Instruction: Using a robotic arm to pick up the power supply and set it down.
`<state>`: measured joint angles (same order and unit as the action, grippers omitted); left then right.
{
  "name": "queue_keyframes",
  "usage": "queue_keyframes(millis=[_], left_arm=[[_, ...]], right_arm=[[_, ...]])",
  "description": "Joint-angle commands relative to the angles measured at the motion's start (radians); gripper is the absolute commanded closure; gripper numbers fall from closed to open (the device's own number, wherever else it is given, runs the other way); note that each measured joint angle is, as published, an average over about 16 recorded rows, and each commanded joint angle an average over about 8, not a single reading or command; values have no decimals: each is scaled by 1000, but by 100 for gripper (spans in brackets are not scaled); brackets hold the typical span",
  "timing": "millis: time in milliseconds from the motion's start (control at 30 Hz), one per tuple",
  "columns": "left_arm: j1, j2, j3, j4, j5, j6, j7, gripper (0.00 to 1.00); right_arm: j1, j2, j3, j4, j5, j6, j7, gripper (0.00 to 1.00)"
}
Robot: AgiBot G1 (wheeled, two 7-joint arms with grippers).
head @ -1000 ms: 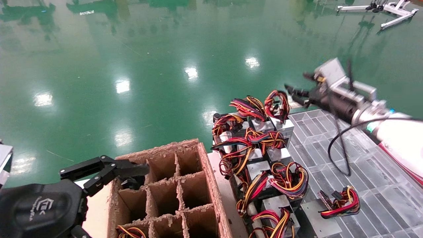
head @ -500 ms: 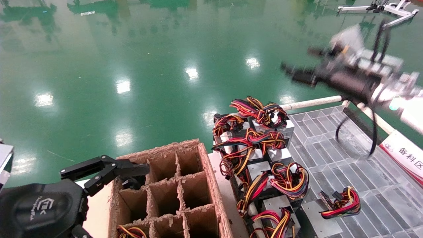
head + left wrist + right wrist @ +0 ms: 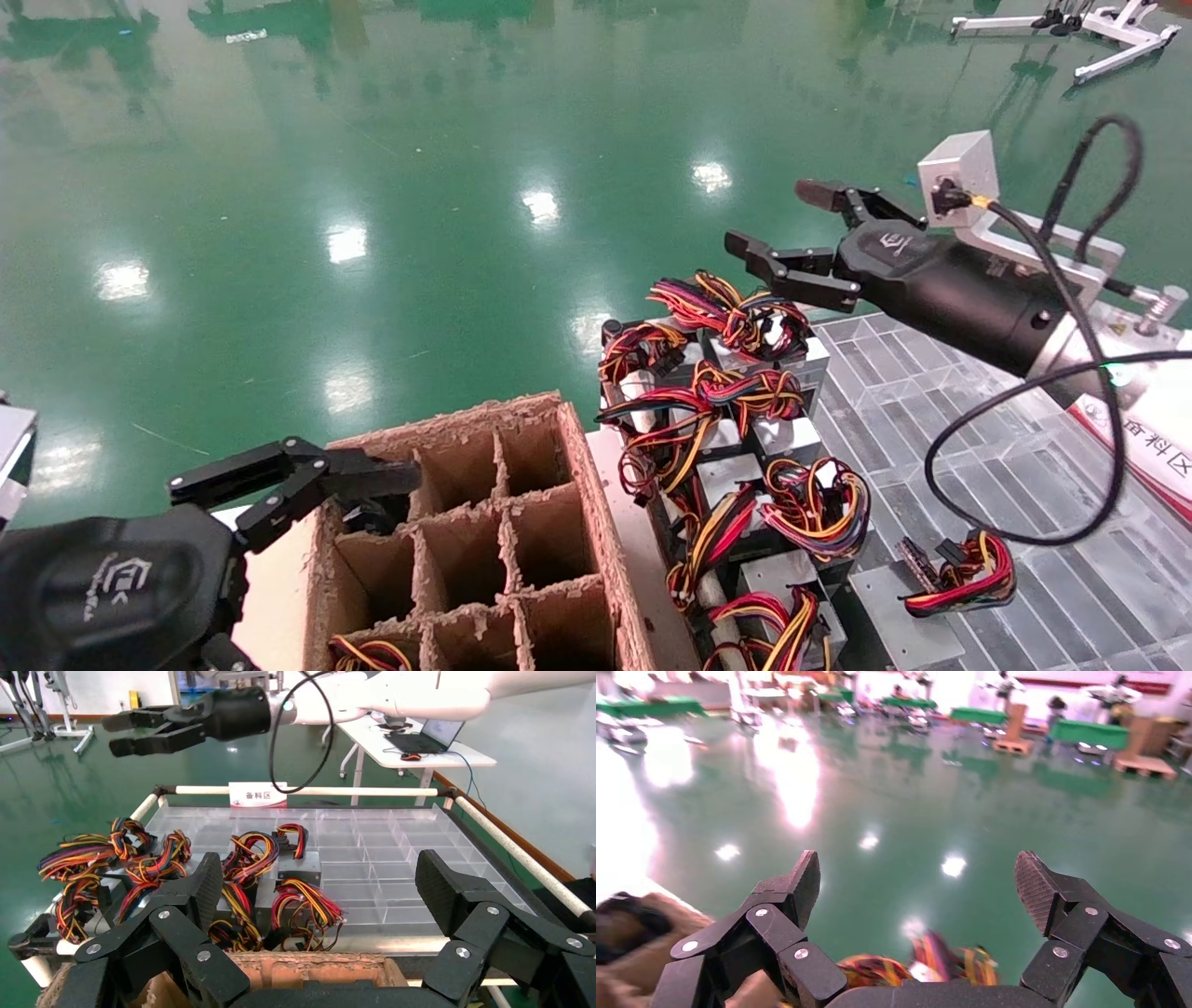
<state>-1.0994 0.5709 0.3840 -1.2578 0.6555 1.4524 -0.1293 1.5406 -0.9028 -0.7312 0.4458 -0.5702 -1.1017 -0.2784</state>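
Glossy white robotic arm's black two-finger right gripper (image 3: 792,233), upper right of frame, fingers spread wide, empty. Small silver-grey metal power supply (image 3: 803,352) just below, at far end of row. Likely heavy, rigid, smooth-sided; floppy wires snag. Grip box flanks, not wires.

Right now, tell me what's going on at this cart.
The right gripper hangs open above the far end of a cluster of power supplies, holding nothing. These silver boxes with coloured wire bundles sit packed together at the edge of a clear divided tray; one power supply lies apart on the tray. The left gripper sits open and idle at the corner of a divided cardboard box. No pick is under way.
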Motion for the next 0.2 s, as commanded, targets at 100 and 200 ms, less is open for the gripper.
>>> queue_keyframes(millis=[100, 200], left_arm=[[0, 0, 0, 0, 0, 0, 0, 0], [0, 0, 0, 0, 0, 0, 0, 0]], right_arm=[[-54, 34, 53, 98, -19, -46, 54, 0], [-72, 45, 70, 130, -25, -61, 72, 0]])
